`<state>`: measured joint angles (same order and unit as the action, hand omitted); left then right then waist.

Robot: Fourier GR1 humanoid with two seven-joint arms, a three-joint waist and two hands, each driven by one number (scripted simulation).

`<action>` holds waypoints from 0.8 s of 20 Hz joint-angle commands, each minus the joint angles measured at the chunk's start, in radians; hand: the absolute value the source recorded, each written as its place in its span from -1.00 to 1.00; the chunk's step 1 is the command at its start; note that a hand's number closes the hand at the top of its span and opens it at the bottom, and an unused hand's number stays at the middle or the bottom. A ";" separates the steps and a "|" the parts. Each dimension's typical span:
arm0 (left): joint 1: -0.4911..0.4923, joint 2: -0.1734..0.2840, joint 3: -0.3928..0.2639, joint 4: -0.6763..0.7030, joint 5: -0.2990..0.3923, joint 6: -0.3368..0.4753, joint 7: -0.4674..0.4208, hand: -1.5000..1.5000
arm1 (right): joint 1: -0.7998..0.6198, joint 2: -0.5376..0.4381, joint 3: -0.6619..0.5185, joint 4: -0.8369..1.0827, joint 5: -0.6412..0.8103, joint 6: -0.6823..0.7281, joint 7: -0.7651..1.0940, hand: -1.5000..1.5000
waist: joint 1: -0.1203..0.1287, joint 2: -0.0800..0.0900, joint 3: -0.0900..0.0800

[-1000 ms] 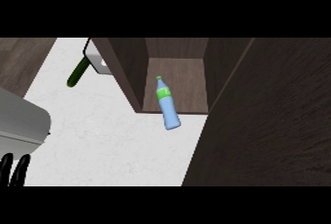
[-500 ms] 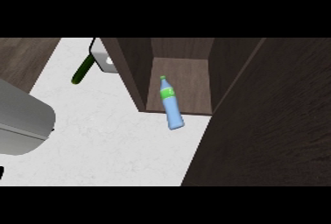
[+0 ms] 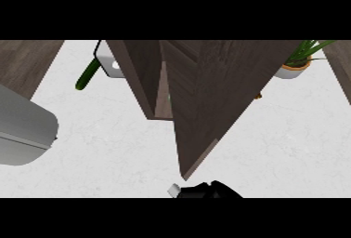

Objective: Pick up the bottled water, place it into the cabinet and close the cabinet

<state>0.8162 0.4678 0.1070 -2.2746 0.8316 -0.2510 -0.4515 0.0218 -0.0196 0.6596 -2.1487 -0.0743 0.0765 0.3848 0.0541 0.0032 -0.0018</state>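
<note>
A dark wooden cabinet door (image 3: 205, 102) swung nearly across the cabinet (image 3: 140, 74); a black hand (image 3: 205, 191), probably the right, shows below, finger state unclear

The cabinet door (image 3: 205, 102) apparently covers most of the cabinet opening (image 3: 163, 100); open counter (image 3: 116, 153) lies left.

A hand (image 3: 205, 190) is showing at the lower edge of the view, on the counter (image 3: 116, 153), with the cabinet door (image 3: 212, 93) standing just beyond it and reaching away. The cabinet (image 3: 140, 74) is sitting beyond and left of the hand, a cucumber (image 3: 87, 74) is lying further left, and a potted plant (image 3: 298, 62) is standing far beyond to the right.
</note>
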 commanded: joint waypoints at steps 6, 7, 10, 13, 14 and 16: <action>0.057 0.013 0.145 0.038 0.142 -0.133 0.023 -1.00 | -0.469 0.019 -0.190 0.258 -0.305 -0.186 0.065 1.00 | -0.016 0.000 0.001; 0.124 -0.002 0.176 0.019 0.138 -0.193 0.008 -1.00 | -0.453 0.019 -0.226 0.310 -0.295 -0.155 0.007 1.00 | -0.013 -0.002 0.002; 0.104 0.005 0.244 0.061 0.205 -0.202 0.033 -1.00 | -0.477 0.019 -0.346 0.366 -0.373 -0.047 0.014 1.00 | -0.030 -0.002 0.002; 0.169 -0.068 0.207 0.004 0.151 -0.247 0.028 -1.00 | -0.622 0.020 -0.405 0.551 -0.396 -0.037 -0.033 1.00 | -0.015 0.000 0.002; 0.129 -0.028 0.260 0.051 0.197 -0.254 0.038 -1.00 | -0.642 0.017 -0.452 0.580 -0.418 -0.005 -0.014 1.00 | -0.024 0.000 0.002; 0.125 -0.044 0.257 0.045 0.196 -0.264 0.042 -1.00 | -0.692 -0.014 -0.509 0.680 -0.442 0.055 -0.044 1.00 | -0.023 0.003 0.002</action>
<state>0.9458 0.4224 0.3301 -2.2372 0.9962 -0.4877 -0.4269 -0.5778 -0.0066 0.2658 -1.6383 -0.4602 0.0436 0.3818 0.0336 0.0014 -0.0005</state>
